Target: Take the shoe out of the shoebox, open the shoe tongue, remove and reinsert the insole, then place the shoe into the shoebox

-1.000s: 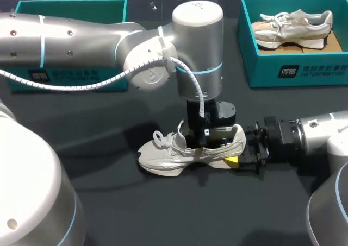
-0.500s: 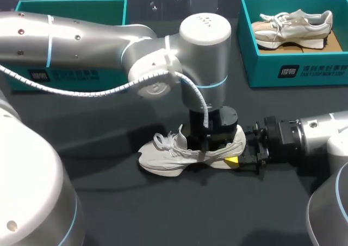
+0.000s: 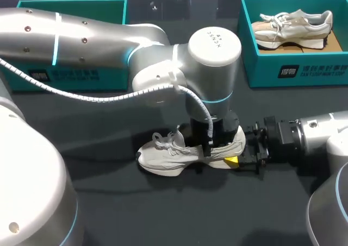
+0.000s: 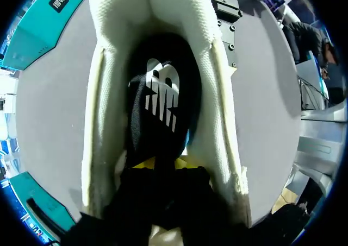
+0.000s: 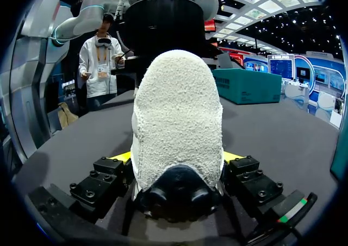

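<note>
Standing on its sole at the middle of the table (image 3: 109, 213) in the head view, the white sneaker (image 3: 163, 155) points its toe toward the left edge. The left gripper (image 3: 213, 140) is lowered into its opening; the right gripper (image 3: 242, 158) sits at the heel. A teal shoebox (image 3: 70, 75) occupies the far left corner. A second shoebox (image 3: 293, 67), at the far right corner, holds another sneaker (image 3: 291, 27).

Left wrist view: the gripper is inside the shoe, over the black insole (image 4: 160, 94); its grip cannot be told.

Right wrist view: the gripper is clamped on the sneaker's heel, one finger against each side.
</note>
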Motion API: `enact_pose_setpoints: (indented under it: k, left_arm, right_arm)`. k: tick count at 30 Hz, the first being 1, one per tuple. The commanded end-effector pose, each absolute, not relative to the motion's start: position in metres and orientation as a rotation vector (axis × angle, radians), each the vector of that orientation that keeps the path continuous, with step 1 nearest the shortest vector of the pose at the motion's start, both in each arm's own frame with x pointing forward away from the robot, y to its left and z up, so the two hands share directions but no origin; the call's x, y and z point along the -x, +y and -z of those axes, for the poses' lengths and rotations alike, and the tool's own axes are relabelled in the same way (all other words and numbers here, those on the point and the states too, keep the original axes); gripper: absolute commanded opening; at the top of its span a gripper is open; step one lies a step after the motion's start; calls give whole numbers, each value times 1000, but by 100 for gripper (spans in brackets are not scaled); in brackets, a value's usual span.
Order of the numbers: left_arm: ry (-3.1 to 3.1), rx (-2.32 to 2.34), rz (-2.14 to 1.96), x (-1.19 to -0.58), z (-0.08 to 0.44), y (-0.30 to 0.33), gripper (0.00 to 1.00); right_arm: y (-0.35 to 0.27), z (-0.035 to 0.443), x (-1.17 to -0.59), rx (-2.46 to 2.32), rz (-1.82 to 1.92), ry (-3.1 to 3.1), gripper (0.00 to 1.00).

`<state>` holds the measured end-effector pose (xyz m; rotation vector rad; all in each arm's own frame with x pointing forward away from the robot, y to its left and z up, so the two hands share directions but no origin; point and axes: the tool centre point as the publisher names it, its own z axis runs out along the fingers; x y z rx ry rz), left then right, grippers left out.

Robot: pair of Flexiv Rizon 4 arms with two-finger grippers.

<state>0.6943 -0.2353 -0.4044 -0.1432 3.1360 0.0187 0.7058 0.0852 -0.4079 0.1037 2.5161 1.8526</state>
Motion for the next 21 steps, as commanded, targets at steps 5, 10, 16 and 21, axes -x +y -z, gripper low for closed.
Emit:
enact_pose_setpoints:
  k: [5,10,16,21]
  left_arm:
    - [3118,196,18,-703,417,-224,0]
    - [3136,255,125,-706,403,-217,0]
    - [3177,302,314,-705,383,-211,0]
    - [3194,288,437,-700,368,-212,0]
  right_arm:
    - [88,408,-704,-105,-1848,2518,0]
    - [88,408,-704,-105,-1848,2518,0]
    - [88,408,-704,-105,-1848,2518,0]
    - [88,408,-704,-105,-1848,2518,0]
